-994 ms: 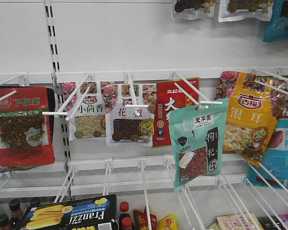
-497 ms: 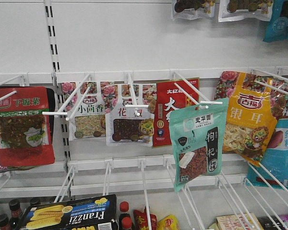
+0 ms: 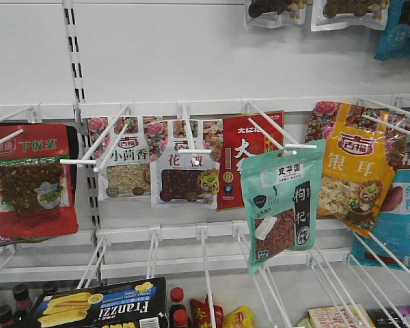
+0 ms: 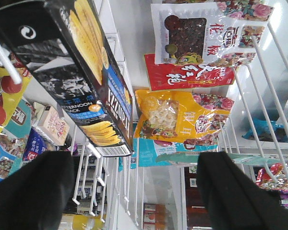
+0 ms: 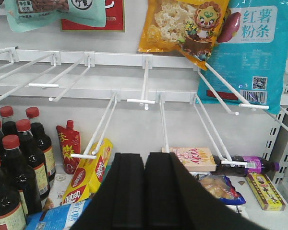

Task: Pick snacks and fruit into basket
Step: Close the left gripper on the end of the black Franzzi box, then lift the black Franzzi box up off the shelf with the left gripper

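Observation:
The teal goji pouch (image 3: 280,205) hangs on a white hook at centre right of the shelf wall; its lower edge shows at the top left of the right wrist view (image 5: 57,12). The black Franzzi box (image 3: 99,307) with yellow wafer rolls lies on the shelf at the lower left. From below, the left wrist view shows it (image 4: 72,67) above my left gripper (image 4: 134,191), which is open wide with nothing between the fingers. My right gripper (image 5: 145,191) is shut and empty, low in front of the bottom shelf. The basket and the fruit are out of view.
White wire hooks (image 3: 205,273) jut out from the wall. Red (image 3: 31,181), floral-topped (image 3: 184,167) and yellow (image 3: 352,171) pouches hang beside the teal one. Dark bottles (image 5: 14,158), a yellow-and-red bag and a cream-orange box (image 5: 189,158) are on the bottom shelf.

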